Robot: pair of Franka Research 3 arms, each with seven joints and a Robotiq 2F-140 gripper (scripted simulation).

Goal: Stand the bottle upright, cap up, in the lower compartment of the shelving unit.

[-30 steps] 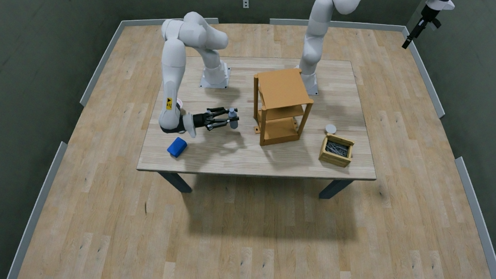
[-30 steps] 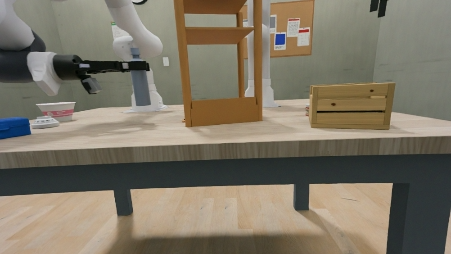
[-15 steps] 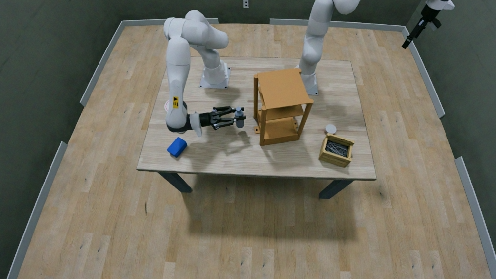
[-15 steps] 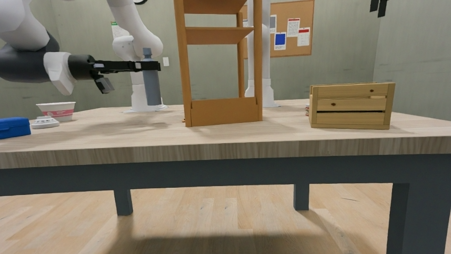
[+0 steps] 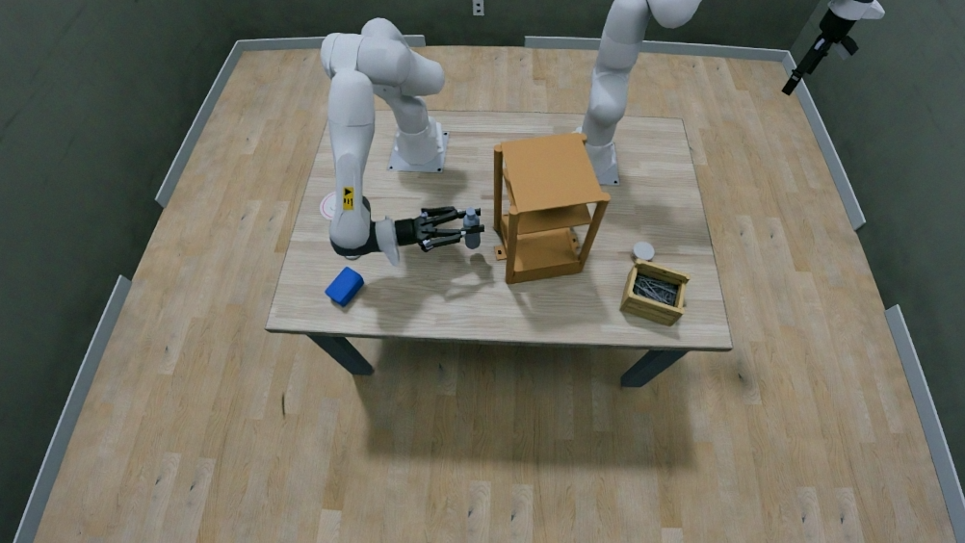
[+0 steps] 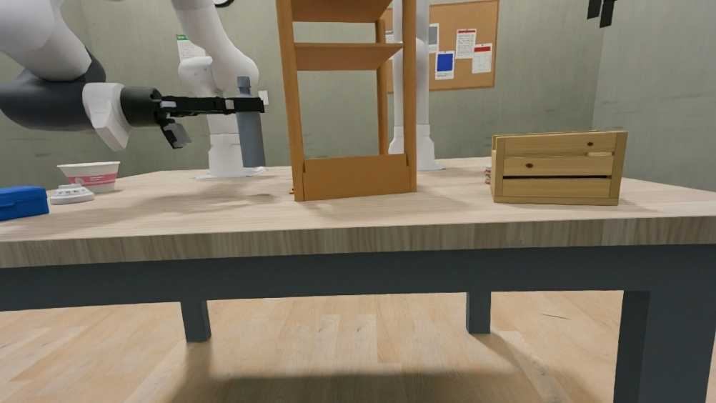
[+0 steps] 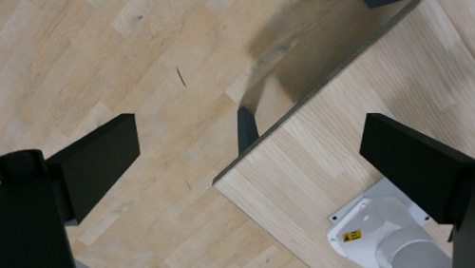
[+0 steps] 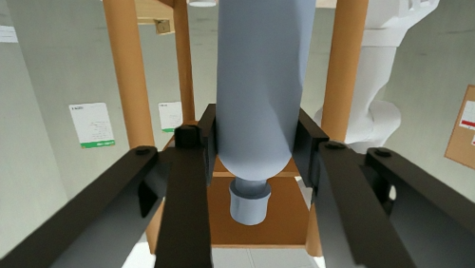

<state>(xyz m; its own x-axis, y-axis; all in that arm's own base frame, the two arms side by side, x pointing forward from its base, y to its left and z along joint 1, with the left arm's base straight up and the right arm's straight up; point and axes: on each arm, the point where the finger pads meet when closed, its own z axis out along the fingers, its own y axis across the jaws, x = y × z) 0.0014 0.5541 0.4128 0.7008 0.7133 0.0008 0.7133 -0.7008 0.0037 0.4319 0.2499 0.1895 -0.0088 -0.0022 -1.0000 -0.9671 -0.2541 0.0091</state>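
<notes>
With the right end effector (image 5: 478,220) (image 6: 258,104) (image 8: 253,121), I am gripping the bottle between both fingers, while the left end effector (image 5: 790,89) (image 6: 599,17) (image 7: 250,134) is hanging wide open and well apart from it. Below, the desk (image 5: 431,317) (image 6: 350,240) (image 7: 285,190) is carrying everything else I am working around. On it, the shelving unit (image 5: 550,168) (image 6: 355,177) (image 8: 125,71) is standing upright, its front lip closing off the bottom of the lower compartment. The wooden crate (image 5: 648,308) (image 6: 556,166) is sitting well apart from the unit, with thin metal pieces lying inside. Near the blue box, a white tub (image 6: 95,176) is showing me its pink band. I am holding the bottle (image 5: 472,235) (image 6: 250,137) (image 8: 258,86) in the air beside the unit, outside the lower compartment; its cap is pointing up and its body is leaning slightly. The blue box (image 5: 344,286) (image 6: 22,202) is lying near a small white object (image 6: 71,193), which I am not managing to identify.
</notes>
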